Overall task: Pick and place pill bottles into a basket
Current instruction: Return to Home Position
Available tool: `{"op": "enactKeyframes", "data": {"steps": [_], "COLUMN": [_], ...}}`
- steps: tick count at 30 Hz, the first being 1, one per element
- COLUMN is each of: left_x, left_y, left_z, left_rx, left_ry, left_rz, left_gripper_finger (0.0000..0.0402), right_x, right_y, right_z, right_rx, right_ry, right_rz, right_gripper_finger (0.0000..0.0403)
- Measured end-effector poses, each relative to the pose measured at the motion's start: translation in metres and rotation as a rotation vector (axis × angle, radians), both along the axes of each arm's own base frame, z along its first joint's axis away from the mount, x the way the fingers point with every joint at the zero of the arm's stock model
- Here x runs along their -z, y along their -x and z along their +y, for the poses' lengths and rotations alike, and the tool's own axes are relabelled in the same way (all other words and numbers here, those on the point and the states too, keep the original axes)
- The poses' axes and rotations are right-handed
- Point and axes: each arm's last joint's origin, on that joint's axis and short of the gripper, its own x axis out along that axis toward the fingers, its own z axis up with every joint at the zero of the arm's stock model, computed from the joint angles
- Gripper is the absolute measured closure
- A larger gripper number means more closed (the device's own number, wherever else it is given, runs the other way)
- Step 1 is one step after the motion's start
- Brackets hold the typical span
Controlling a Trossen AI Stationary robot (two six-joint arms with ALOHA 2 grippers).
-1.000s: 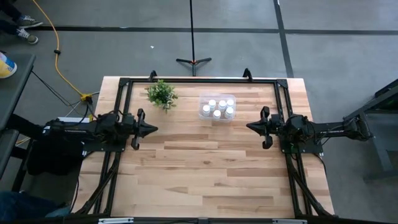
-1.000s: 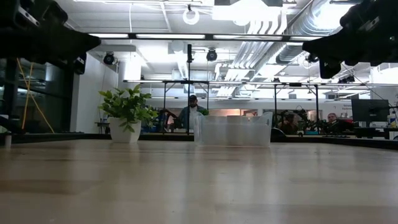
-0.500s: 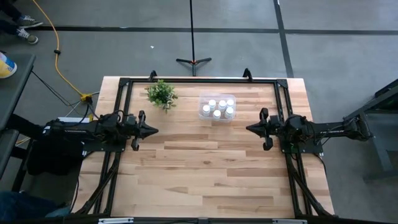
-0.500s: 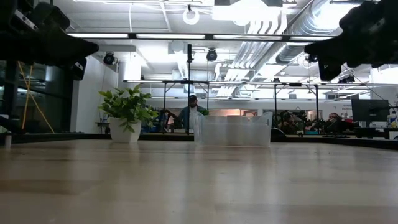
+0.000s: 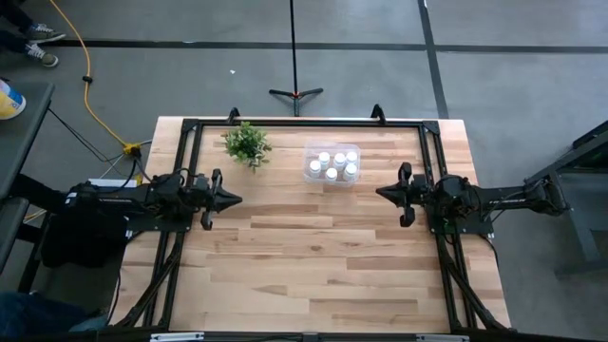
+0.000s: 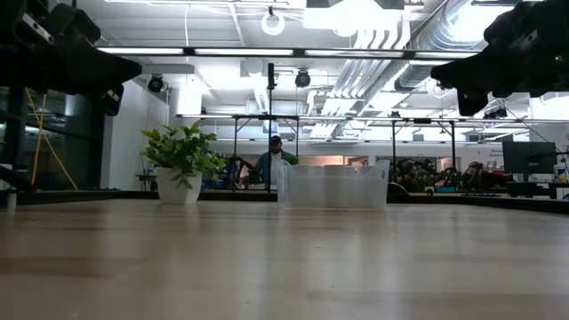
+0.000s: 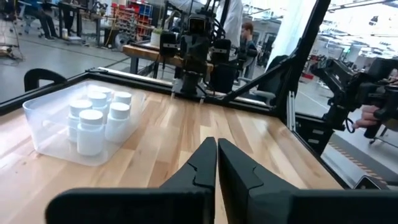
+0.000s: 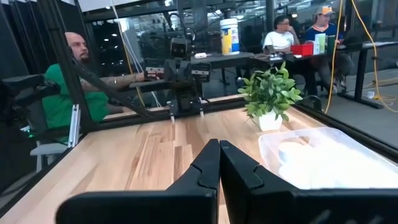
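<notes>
Several white pill bottles (image 5: pixel 331 166) stand upright inside the clear basket (image 5: pixel 353 149) at the table's far middle; they also show in the left wrist view (image 7: pixel 98 118). The basket rests by its flat bottom on the table and shows in the low view (image 6: pixel 333 185) and the right wrist view (image 8: pixel 323 155). My left gripper (image 5: pixel 236 199) is slightly open and empty, held above the table at its left side. My right gripper (image 5: pixel 380 195) is shut and empty, held above the table at its right side. Both point toward the table's middle.
A small green potted plant (image 5: pixel 247 142) stands left of the basket at the far side. A black metal frame (image 5: pixel 304 122) runs round the table's far and side edges. Bare wood (image 5: pixel 313 247) lies between the grippers and toward the near edge. People sit in the room beyond.
</notes>
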Motion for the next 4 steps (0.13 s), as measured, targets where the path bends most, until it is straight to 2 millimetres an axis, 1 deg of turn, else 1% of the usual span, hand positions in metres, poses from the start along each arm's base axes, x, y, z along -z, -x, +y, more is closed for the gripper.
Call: {"op": "enactKeyframes", "data": {"steps": [2,4], "left_x": [-0.0005,-0.0005], "left_y": [0.0,0.0], "left_z": [0.0,0.0], "left_rx": [0.0,0.001], "left_ry": [-0.001,-0.008], "left_rz": [-0.005,-0.005], "left_gripper_finger": [0.0355,0.037], "right_x": [-0.0001,0.0], "right_y": [0.0,0.0], "right_z": [0.0,0.0], "right_rx": [0.0,0.0], "right_ry": [-0.002,-0.009], "right_rz": [-0.001,-0.001], "right_gripper_finger": [0.0403,0.0402]}}
